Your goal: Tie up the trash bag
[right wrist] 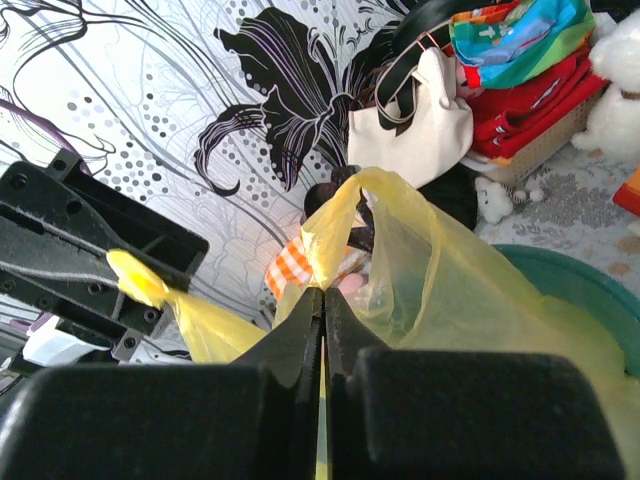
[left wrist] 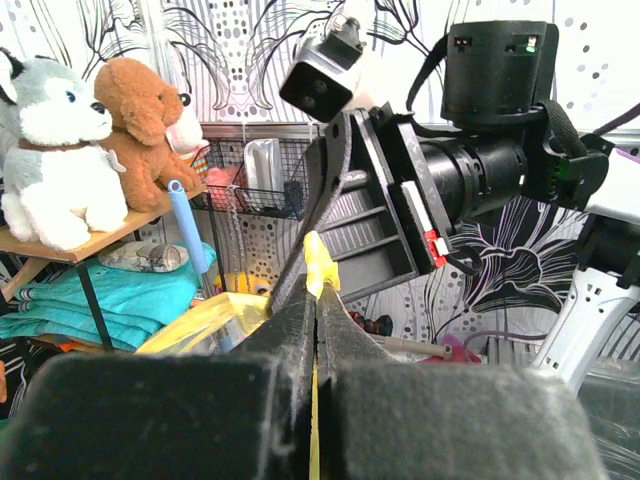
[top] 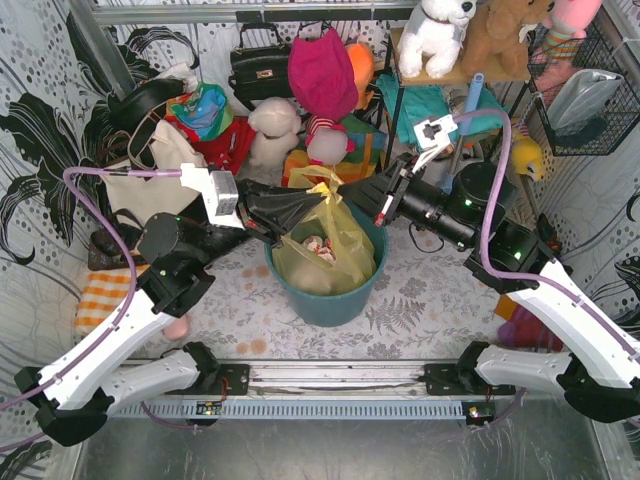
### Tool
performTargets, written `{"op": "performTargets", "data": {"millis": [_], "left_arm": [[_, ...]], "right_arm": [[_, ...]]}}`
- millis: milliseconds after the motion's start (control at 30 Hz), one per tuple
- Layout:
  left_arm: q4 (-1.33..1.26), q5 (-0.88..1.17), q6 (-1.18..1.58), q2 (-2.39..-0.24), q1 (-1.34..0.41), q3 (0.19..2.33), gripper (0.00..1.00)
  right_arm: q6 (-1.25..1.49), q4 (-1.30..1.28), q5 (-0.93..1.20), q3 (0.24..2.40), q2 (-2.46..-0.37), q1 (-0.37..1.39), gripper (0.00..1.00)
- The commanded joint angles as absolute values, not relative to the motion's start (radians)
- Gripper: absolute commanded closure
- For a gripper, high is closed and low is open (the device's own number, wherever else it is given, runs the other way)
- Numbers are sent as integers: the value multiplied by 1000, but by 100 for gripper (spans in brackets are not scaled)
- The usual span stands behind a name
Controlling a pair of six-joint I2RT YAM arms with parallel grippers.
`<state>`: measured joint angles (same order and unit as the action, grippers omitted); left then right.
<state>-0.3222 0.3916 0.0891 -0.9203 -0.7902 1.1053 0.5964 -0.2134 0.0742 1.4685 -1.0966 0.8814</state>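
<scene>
The yellow trash bag [top: 338,250] sits in the round teal bin [top: 325,303], with crumpled white paper showing through its plastic. My left gripper [top: 311,206] reaches in from the left and is shut on one strip of the bag's rim; in the left wrist view the yellow plastic [left wrist: 318,262] sticks out past the closed tips [left wrist: 316,290]. My right gripper [top: 347,192] comes from the right and is shut on another loop of the bag [right wrist: 345,215] at its tips [right wrist: 323,291]. Both gripped ends are pulled up above the bin, close together.
Behind the bin are plush toys [top: 272,130], a cream tote bag [top: 150,180], a black handbag [top: 258,65] and a magenta bag [top: 322,75]. A shelf with plush animals [top: 440,35] and a wire basket [top: 590,100] stand at the back right. An orange checked cloth [top: 100,295] lies on the left.
</scene>
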Motion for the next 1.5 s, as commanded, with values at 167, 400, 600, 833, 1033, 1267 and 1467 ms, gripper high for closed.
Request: {"op": "performTargets", "data": {"millis": [167, 400, 600, 833, 1033, 1267, 1467], "left_arm": [[-371, 324, 63, -882, -792, 1085, 100], [-360, 304, 60, -886, -792, 1083, 100], [-356, 285, 57, -894, -792, 1082, 100], [-324, 224, 44, -897, -792, 1087, 100], [-294, 150, 36, -901, -792, 1087, 100], [-302, 176, 48, -915, -792, 1092, 100], [-302, 198, 52, -922, -792, 1101, 100]], "right_arm": [[695, -110, 158, 1390, -1014, 887, 100], [757, -96, 312, 1382, -1026, 887, 100], [784, -93, 308, 1336, -997, 894, 100], [807, -67, 307, 1304, -1000, 932, 100], [812, -63, 279, 1299, -995, 954, 100], [788, -72, 200, 1330, -1041, 1027, 100], [697, -138, -68, 1397, -1088, 1176, 100]]}}
